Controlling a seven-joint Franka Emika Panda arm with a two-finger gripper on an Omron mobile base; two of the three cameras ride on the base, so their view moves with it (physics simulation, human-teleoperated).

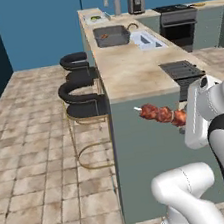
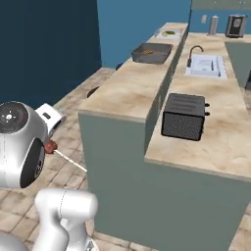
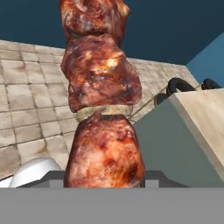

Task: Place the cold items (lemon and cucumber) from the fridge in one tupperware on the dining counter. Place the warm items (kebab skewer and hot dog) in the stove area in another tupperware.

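Left base view: blue-walled kitchen, long beige counter (image 1: 128,71) running up the middle, grey tupperware (image 1: 111,36) at 12 o'clock, kebab skewer (image 1: 162,114) sticking out at 9 o'clock from the gripper (image 1: 188,116). Right base view: toaster (image 2: 183,116) on the counter, skewer stick at 9 o'clock. Hand view: the meat runs up the middle, fingers clamped on it

A toaster (image 2: 183,116) sits on the counter (image 2: 132,93), well before the tupperware (image 2: 151,52) and sink (image 2: 205,65).

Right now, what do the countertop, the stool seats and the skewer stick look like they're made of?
Countertop: polished stone, likely beige marble, going by its mottled veined pattern and soft sheen.
Stool seats: black padded leather or vinyl, smooth with a slight gloss, on thin brass-coloured metal legs.
Skewer: pale thin stick, wood or bamboo by colour, though metal can't be ruled out; it carries browned, glistening meat chunks.
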